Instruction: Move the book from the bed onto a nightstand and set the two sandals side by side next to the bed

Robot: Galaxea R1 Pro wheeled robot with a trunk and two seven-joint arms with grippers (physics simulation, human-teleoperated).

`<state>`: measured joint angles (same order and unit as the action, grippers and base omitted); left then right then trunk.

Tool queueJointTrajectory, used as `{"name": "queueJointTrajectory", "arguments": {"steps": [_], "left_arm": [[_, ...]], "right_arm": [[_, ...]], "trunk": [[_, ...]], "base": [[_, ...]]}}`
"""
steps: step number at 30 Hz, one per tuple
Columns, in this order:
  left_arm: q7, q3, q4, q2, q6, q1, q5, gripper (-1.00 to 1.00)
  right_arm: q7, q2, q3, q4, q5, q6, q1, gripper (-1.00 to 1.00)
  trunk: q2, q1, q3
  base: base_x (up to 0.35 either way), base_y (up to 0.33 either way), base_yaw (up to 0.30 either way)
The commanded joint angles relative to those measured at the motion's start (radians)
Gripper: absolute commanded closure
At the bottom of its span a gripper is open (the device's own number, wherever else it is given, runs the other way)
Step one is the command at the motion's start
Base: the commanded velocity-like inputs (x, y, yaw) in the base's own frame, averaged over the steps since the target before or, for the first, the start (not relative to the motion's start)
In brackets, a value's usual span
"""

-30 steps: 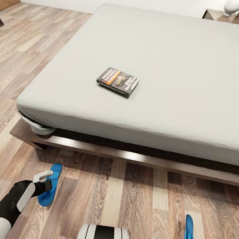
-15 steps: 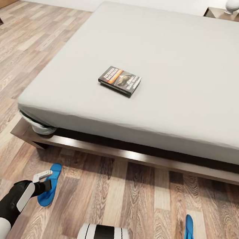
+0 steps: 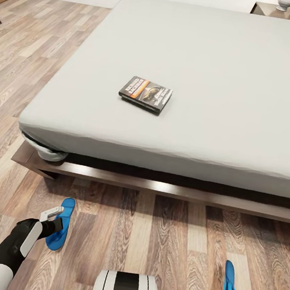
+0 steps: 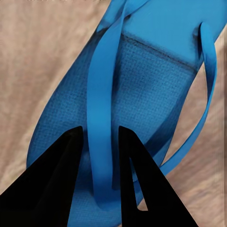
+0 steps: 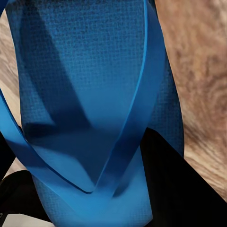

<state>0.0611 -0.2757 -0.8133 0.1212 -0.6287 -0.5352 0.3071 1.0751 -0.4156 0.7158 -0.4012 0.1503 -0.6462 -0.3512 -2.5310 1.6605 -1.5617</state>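
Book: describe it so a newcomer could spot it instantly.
Start at the big pale grey bed filling the head view. The book lies flat near its front left part, alone on the mattress. Dark cover with an orange band; unlike the blue sandals, it isn't on the floor.

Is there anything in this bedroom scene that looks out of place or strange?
Yes. The two sandals are far apart, one held in each claw, not paired by the bed. The book lies askew on the mattress. Nothing looks damaged.

Bright even light, soft shadows, sharp
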Motion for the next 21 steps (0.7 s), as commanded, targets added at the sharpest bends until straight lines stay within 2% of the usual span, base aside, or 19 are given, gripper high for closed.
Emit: {"name": "queueJointTrajectory", "arguments": {"steps": [1,3,5,8,11,21], "left_arm": [[0.005,0.000,-0.001,0.001,-0.005,0.000,0.010,1.00],[0.002,-0.001,-0.001,0.002,-0.005,0.000,0.011,1.00],[-0.020,-0.002,-0.001,0.019,-0.007,0.000,0.013,1.00],[-0.106,-0.004,0.001,0.039,-0.009,0.000,0.013,1.00],[-0.163,-0.007,0.002,0.052,-0.010,0.000,0.010,1.00],[-0.182,-0.008,0.005,0.057,-0.009,0.000,0.009,1.00]], "right_arm": [[0.005,0.001,0.008,-0.001,0.009,-0.009,-0.001,1.00],[0.005,0.000,0.008,-0.001,0.009,-0.009,-0.001,1.00],[0.005,0.000,0.008,-0.001,0.009,-0.009,-0.001,1.00],[0.005,0.000,0.008,-0.001,0.009,-0.009,-0.001,1.00],[0.005,0.000,0.008,-0.001,0.009,-0.009,-0.001,1.00],[0.005,0.000,0.008,-0.001,0.009,-0.009,0.000,1.00]], "trunk": [[0.000,0.000,-0.001],[0.000,0.000,-0.001],[0.000,0.000,-0.001],[0.000,0.000,-0.001],[0.000,0.000,-0.001],[0.000,0.000,-0.004]], "base": [[0.000,0.000,0.000],[0.000,0.000,0.000],[0.000,0.000,0.000],[0.000,0.000,0.000],[0.000,0.000,0.000],[0.000,0.000,0.000]]}}
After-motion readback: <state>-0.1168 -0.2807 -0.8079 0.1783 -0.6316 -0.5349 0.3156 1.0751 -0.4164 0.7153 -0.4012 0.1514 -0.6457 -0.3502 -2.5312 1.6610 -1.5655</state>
